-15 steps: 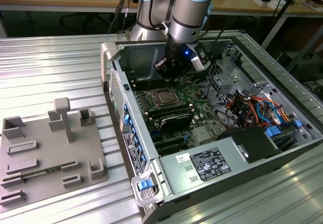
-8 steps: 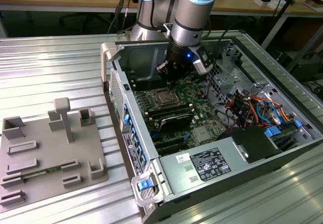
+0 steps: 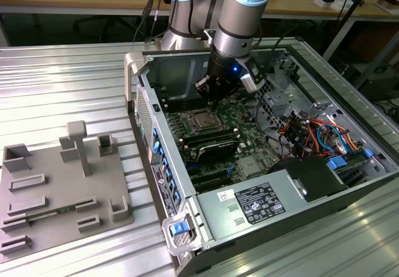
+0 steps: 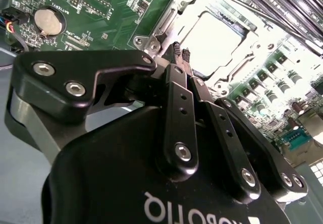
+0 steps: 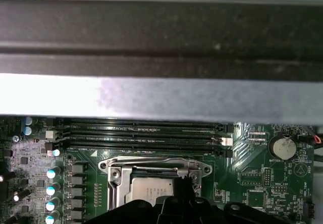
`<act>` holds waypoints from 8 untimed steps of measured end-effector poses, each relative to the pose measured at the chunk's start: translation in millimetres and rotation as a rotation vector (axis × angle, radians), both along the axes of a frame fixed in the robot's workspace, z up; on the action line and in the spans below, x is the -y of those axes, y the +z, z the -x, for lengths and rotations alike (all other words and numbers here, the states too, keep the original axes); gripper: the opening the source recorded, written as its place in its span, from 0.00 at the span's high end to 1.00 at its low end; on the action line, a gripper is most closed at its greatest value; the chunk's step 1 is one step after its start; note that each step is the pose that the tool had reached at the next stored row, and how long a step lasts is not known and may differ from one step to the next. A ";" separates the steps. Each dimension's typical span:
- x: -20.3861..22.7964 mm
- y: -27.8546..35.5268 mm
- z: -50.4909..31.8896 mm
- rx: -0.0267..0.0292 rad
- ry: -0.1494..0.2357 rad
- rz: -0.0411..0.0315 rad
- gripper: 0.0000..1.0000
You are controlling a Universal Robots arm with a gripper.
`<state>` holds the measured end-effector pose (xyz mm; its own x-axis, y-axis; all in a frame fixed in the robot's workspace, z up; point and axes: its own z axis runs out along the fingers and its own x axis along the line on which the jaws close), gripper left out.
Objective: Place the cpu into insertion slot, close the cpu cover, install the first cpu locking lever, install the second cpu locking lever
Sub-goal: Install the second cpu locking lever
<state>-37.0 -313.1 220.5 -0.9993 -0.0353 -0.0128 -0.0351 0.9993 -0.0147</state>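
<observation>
Gripper (image 4: 180, 53): black linkage fingers pressed together at the tips, poised at the edge of the cpu cover (image 4: 177, 11). Cover: silvery metal frame lying flat over the insertion slot (image 4: 252, 50), its window showing the pale, glare-washed top of the cpu (image 4: 214, 40). Green circuit board (image 4: 101, 7) around the socket. Round coin cell battery (image 4: 48, 21) on the board, well apart from the socket. Long memory slots (image 4: 282, 2) beyond the socket.

Arm comes down from above, wrist near vertical, blue light lit on wrist ring. Gripper (image 3: 212, 100) points downward, low. In second wrist view gripper (image 4: 180, 53) fingertips (image 4: 176, 49) pressed together, no gap btwn them, nothing held. Black linkage bars folded in narrow. First wrist view: gripper (image 5: 187, 179) tip pokes up, dark, narrow.
</observation>
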 end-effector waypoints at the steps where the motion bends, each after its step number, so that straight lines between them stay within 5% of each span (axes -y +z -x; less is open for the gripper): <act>1: 0.0 0.0 -0.6 0.0000 0.000 0.0000 0.89; 8: 0.0 0.0 -1.5 -0.0001 0.000 0.0000 0.89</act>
<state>-35.5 -313.1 220.5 -0.9993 -0.0352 -0.0127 -0.0351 0.9993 -0.0147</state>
